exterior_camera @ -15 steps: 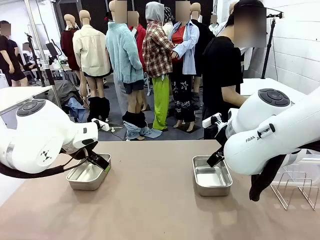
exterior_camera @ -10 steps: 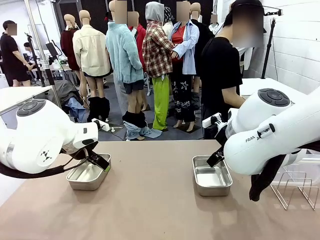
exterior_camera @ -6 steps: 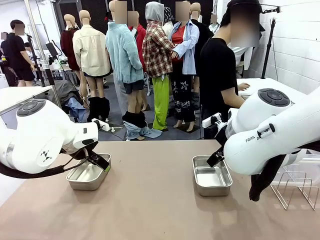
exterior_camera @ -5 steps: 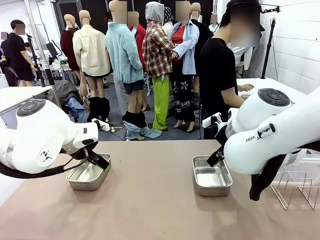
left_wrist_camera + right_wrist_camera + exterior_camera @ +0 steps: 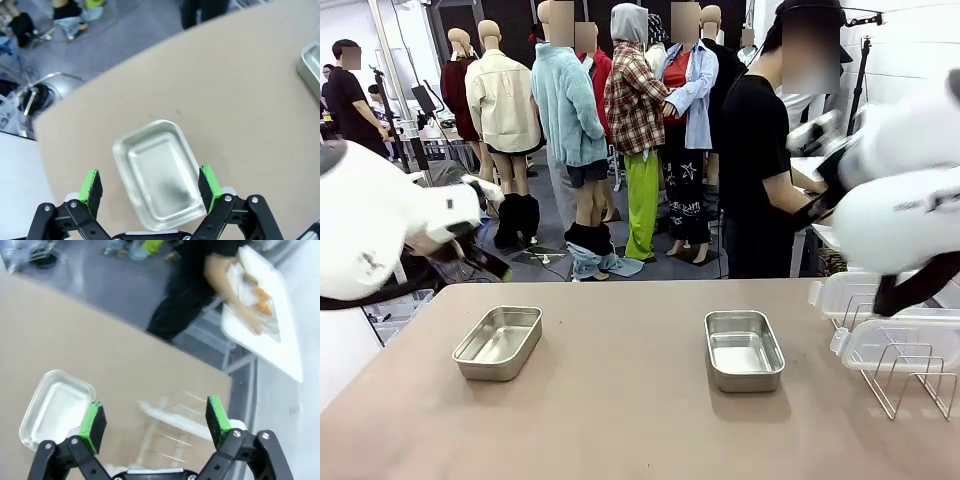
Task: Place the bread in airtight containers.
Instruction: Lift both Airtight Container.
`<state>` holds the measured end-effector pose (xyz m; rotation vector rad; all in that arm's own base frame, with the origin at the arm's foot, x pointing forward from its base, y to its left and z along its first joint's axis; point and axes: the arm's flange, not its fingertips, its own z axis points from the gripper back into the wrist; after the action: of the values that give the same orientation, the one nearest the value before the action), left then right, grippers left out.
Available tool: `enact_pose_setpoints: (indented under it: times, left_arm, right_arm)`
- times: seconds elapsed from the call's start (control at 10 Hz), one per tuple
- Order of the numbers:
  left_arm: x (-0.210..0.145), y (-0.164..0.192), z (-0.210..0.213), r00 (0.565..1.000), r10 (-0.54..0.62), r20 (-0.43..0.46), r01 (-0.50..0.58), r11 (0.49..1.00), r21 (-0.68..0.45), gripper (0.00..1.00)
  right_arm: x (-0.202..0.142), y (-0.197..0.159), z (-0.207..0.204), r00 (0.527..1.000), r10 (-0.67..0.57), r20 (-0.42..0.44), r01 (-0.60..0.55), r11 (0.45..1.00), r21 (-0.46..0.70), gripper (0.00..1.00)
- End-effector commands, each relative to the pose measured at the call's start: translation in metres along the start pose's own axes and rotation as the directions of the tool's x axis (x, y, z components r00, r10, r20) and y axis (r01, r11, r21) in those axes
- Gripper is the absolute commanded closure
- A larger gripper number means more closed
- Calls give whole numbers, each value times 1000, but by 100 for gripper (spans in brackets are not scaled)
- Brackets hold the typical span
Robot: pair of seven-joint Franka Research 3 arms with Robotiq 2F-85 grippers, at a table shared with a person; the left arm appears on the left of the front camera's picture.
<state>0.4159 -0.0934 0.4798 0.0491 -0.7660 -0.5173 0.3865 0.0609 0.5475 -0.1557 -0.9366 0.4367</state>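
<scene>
both arms had just lifted off the desk (image 5: 620, 400), left claw (image 5: 150, 186) and right claw (image 5: 156, 422) wide open, empty. left container (image 5: 498, 342) and right container (image 5: 744, 349) sat bare, no bread (image 5: 259, 292) packed yet.

Left gripper (image 5: 150, 180) hung above beige table (image 5: 240, 115), jaws wide apart, holding nothing. Green pads (image 5: 91, 187) showed on both fingers. Empty, open-topped rectangular steel pan (image 5: 157, 172) lay on table directly beneath, framed between fingers. Corner of second steel pan (image 5: 312, 65) showed at right edge, well apart. Grey floor (image 5: 125, 30) with cable coil (image 5: 35, 95) lay beyond table edge.
</scene>
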Motion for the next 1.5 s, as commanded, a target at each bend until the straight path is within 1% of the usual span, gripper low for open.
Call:
enact_pose_setpoints:
  times: [0.0, 0.1, 0.2, 0.3, 0.4, 0.5, 0.6, 1.4]
  left_arm:
    - [-9, 54, 14, 1000, 15, -18, -15, 999, 30, 0]
    - [-17, 88, 12, 997, 66, -35, -65, 997, 36, 0]
    - [-28, 122, 6, 989, 137, -47, -134, 989, 55, 0]
    - [-40, 142, 3, 984, 170, -56, -166, 984, 60, 0]
    - [-50, 154, 4, 981, 182, -67, -178, 982, 67, 0]
    - [-56, 158, 4, 979, 191, -69, -188, 981, 57, 0]
    - [-55, 147, 9, 983, 178, -56, -172, 981, 91, 0]
    - [-55, 147, 9, 983, 178, -56, -172, 981, 91, 0]
  right_arm:
    - [-37, -61, 31, 981, -192, -21, 184, 961, -207, 0]
    - [-67, -103, 48, 952, -304, -15, 289, 917, -274, 0]
    - [-108, -141, 57, 912, -411, -21, 387, 874, -295, 0]
    - [-142, -164, 57, 873, -487, -41, 452, 836, -311, 0]
    - [-172, -180, 54, 834, -549, -46, 508, 799, -322, 0]
    - [-193, -188, 49, 805, -592, -49, 550, 774, -313, 0]
    - [-131, -209, 70, 860, -508, -51, 466, 822, -326, 0]
    - [-131, -209, 70, 860, -508, -51, 466, 822, -326, 0]
